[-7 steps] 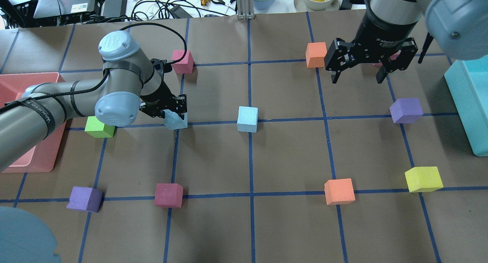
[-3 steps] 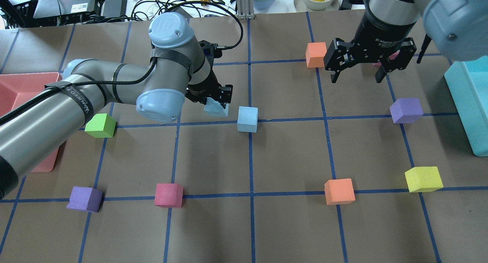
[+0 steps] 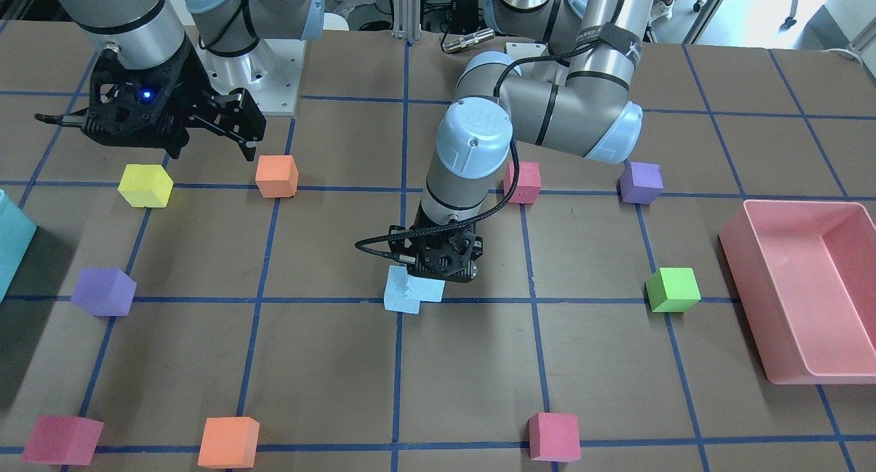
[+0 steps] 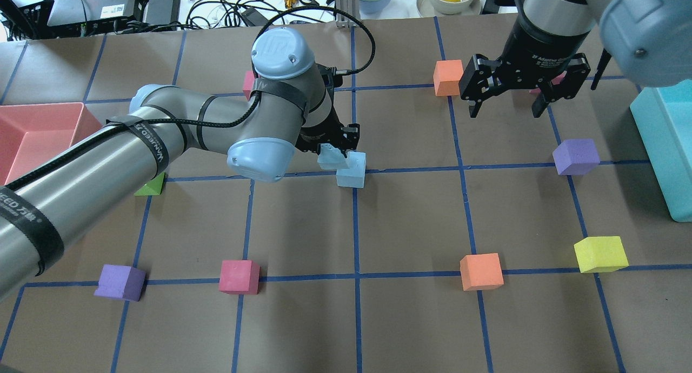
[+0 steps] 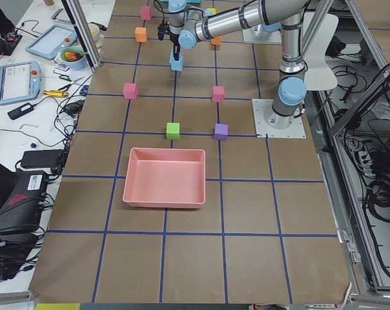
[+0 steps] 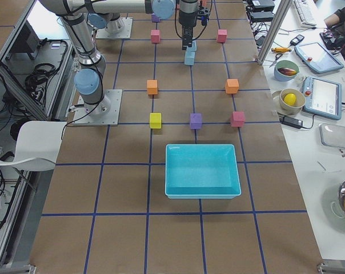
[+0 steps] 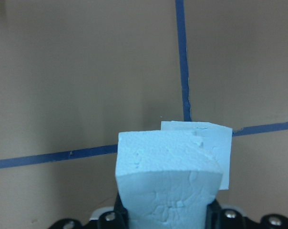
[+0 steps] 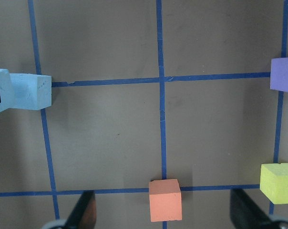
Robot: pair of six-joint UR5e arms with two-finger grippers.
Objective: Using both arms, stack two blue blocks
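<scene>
One pale blue block [image 4: 353, 174] sits on the table's middle grid crossing; it also shows in the front view [image 3: 399, 297] and the right wrist view [image 8: 35, 91]. My left gripper [image 4: 334, 147] is shut on the other blue block [image 4: 327, 158] and holds it well above the table. The held block partly overlaps the resting block's left side. In the left wrist view the held block [image 7: 165, 186] fills the foreground and the resting block [image 7: 219, 143] shows behind it to the right. My right gripper [image 4: 506, 111] is open and empty, hovering at the far right.
A pink tray [image 4: 32, 130] lies at the left edge and a teal bin [image 4: 665, 146] at the right edge. Other cubes are scattered on the grid: orange [image 4: 447, 77], purple [image 4: 576, 155], yellow [image 4: 600, 253], orange [image 4: 480, 271], magenta [image 4: 239, 276], purple [image 4: 120, 281]. A green cube [image 4: 152, 186] is half hidden under my left arm.
My left arm has swung right with the blue block in its grip, from beside the green cube to the middle blue block. The right gripper has barely moved.
</scene>
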